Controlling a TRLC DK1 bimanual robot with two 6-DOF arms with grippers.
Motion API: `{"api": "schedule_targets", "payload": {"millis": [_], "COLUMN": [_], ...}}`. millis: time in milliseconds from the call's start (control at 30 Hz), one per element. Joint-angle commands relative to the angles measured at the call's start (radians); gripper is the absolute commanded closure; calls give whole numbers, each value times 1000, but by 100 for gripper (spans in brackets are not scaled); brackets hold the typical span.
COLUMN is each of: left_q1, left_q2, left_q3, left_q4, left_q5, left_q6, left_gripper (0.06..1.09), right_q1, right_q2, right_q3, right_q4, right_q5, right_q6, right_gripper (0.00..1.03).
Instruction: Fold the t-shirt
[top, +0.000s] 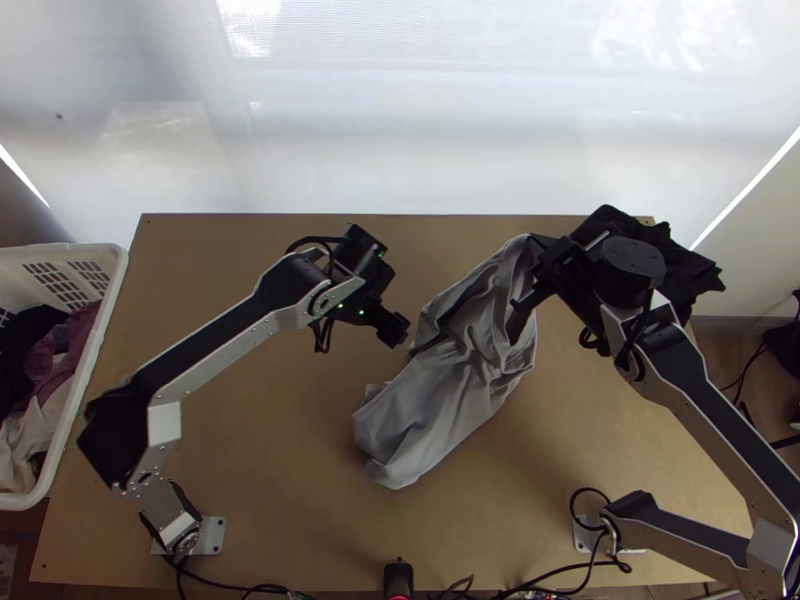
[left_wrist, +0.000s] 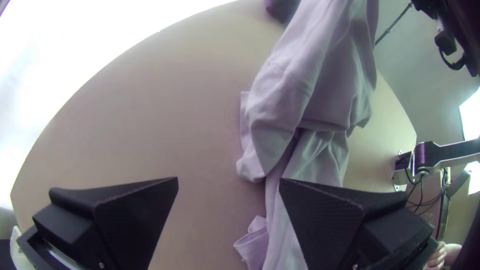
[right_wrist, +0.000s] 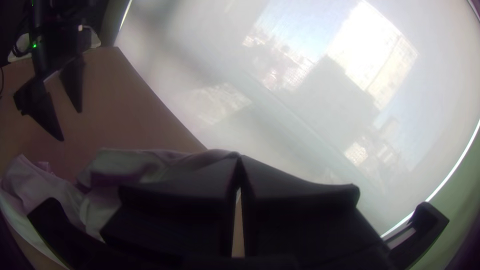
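The grey t-shirt (top: 440, 385) lies bunched in a long diagonal strip across the middle of the table, its far right end raised at my right gripper (top: 536, 264). In the top view, my left gripper (top: 393, 328) is above the table just left of the cloth. The left wrist view has my left gripper (left_wrist: 228, 185) open with nothing between its fingers, and the t-shirt (left_wrist: 320, 100) below in loose folds. In the right wrist view, my right gripper (right_wrist: 239, 159) is shut on an edge of the t-shirt (right_wrist: 120, 167).
A black cloth (top: 690, 275) lies at the table's far right corner, partly beneath the right arm. Left of the table stands a white basket (top: 95, 330) holding clothes. Bare tabletop (top: 270, 430) extends left of the t-shirt. Cables run along the near edge.
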Motion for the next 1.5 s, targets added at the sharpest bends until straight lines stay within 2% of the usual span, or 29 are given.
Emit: {"api": "schedule_targets", "payload": {"millis": [0,333,400,433,533,600,867,1267,1400,1467], "left_q1": [-48,-74,-79,-81,-82,-78,-41,146,179,186], "left_q2": [136,312,327,334,350,350,286,65,-15,-47], "left_q3": [106,238,248,251,259,259,259,307,379,423], "left_q4": [-1,3,3,3,2,3,0,0,-5,-6], "left_q5": [11,9,9,11,44,52,50,47,18,-22], "left_q6": [-6,6,13,19,43,46,46,33,37,49], "left_gripper": [10,13,27,38,83,105,105,105,105,105], "right_q1": [-7,-6,-6,-6,-7,-9,-10,7,50,88], "right_q2": [2,-18,-21,-24,-30,-34,-53,-61,-61,-61], "right_q3": [1,18,23,23,24,29,49,182,259,287], "right_q4": [4,2,-2,-2,-5,-10,-44,-108,-131,-130], "right_q5": [1,10,13,13,15,15,28,38,68,94], "right_q6": [9,45,48,48,46,45,45,35,32,-1], "right_gripper": [100,100,100,100,100,100,100,100,100,100]}}
